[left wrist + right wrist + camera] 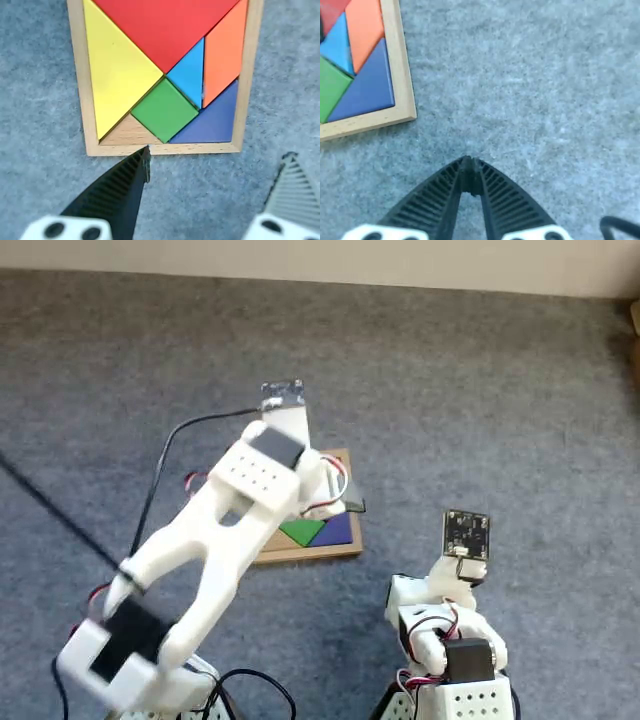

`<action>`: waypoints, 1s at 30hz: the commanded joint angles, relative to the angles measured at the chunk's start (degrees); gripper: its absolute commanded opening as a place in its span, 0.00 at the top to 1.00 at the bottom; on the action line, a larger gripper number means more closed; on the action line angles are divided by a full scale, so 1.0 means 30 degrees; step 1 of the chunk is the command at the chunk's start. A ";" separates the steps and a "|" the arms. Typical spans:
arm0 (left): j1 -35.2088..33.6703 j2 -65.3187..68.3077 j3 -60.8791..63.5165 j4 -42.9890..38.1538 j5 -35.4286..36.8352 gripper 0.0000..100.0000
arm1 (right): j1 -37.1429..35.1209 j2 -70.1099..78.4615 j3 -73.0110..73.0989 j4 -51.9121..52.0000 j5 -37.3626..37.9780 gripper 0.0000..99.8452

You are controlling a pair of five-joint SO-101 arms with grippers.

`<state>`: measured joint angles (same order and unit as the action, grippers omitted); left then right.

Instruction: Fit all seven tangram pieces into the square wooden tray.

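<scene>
Left gripper (218, 159), left wrist view: fingers spread wide with only grey carpet (40, 190) between them. The dark finger's tip sits right at the near rim of the square wooden tray (76, 75); cannot tell if it touches. The tray lies straight ahead of the gripper. Seated in it:
- red triangle (165, 25), farthest from the fingertips
- yellow triangle (115, 75)
- orange parallelogram (225, 50)
- light blue triangle (189, 75)
- green square (164, 110)
- dark blue triangle (212, 122), against the near rim

Just past the dark fingertip a bare wood triangle (127, 135) of tray floor shows, bounded by yellow, green and rim.

Right gripper (470, 170), right wrist view: fingers pressed together, tips meeting over carpet. The tray's corner is ahead and off to one side, well apart from the tips. Green, dark blue, orange and light blue pieces show in it.

High view: left arm (230, 530) is stretched out over the tray and covers most of it. The green and dark blue pieces peek out beside its wrist. Right arm (450, 650) is folded back, near the tray but apart from it.
</scene>
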<state>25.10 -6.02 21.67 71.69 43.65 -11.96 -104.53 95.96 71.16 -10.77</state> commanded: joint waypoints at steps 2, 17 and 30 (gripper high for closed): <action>-0.0278 -0.4293 0.4117 -0.4806 -0.1612 0.71 | 0.0190 -0.0396 0.2154 0.0161 0.0234 0.99; -0.0308 -0.9538 1.0535 -1.2190 -0.4425 0.99 | 0.0190 -0.0396 0.2154 0.0161 0.0205 0.99; -0.0982 -0.9597 1.1150 -1.2308 -0.4366 0.99 | 0.0190 -0.0278 0.2154 0.0161 0.0205 0.99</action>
<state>22.99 -32.75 55.69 35.82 30.81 -11.96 -104.53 95.96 71.16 -10.77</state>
